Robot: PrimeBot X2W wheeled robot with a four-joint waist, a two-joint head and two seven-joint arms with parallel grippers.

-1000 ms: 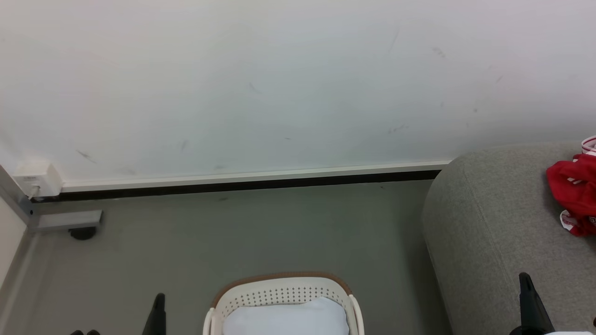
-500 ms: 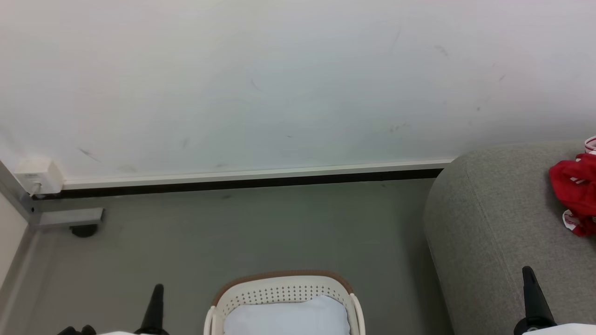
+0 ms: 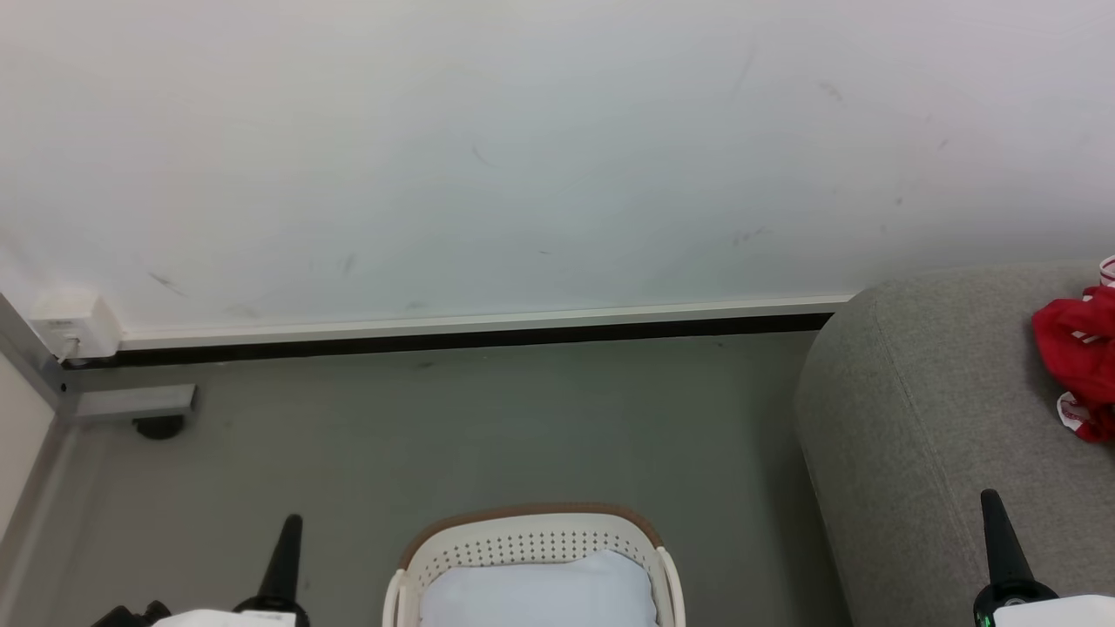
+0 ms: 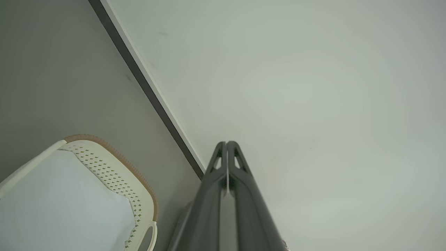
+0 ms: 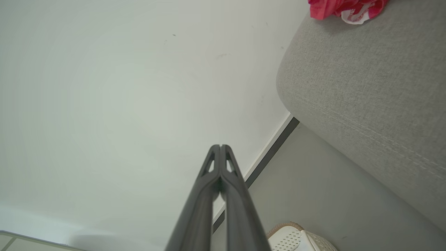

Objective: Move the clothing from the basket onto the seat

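Head view high, looking down on basket (image 3: 531, 544), wrist views low, facing wall (image 3: 523, 174), all sharing basket

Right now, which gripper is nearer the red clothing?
Right. In head view the right gripper shows against the sofa below the clothing; the left gripper is left of the basket.
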